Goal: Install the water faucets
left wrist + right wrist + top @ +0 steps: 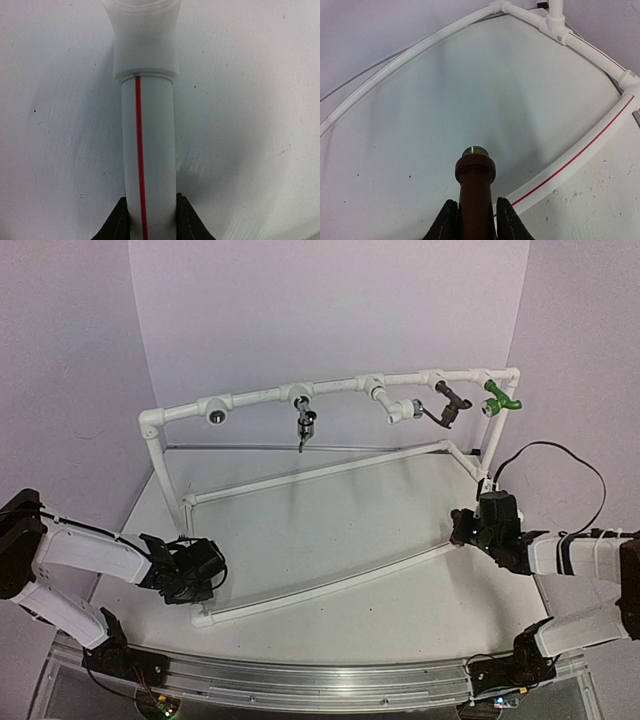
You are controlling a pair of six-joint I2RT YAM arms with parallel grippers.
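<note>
The dark brown faucet [476, 192] is in my right pincer [475, 222], pinched by its body. Its threaded metal end points away from my wrist, out over the surface [350, 540] within the pipe frame [320, 468]. It sits low at the right end of the frame, well apart from the top rail where it belongs.

Four faucets are already seated on that rail. The chrome lever faucet [306, 423] hangs near the middle, and the white faucet [401, 409], the dark bronze faucet [447, 405] and the green faucet [498, 398] follow toward the right. One open socket [216, 413] faces forward near the left end, and I judge that to be the place for the one I carry.

My left pincer [150, 222] is closed around the frame's left side pipe, which has a red stripe, just short of the front-left corner fitting. I take that as bracing the frame so it does not slide or twist.

So the step in hand is the last faucet: it is held and the frame is steadied, but it has not yet been brought to its socket. The next move calls for lifting the right arm and carrying it far across to the left. The threaded end must be square with the socket mouth before any turning. If it goes in at a slant, the thread would likely bind or shove the frame.
</note>
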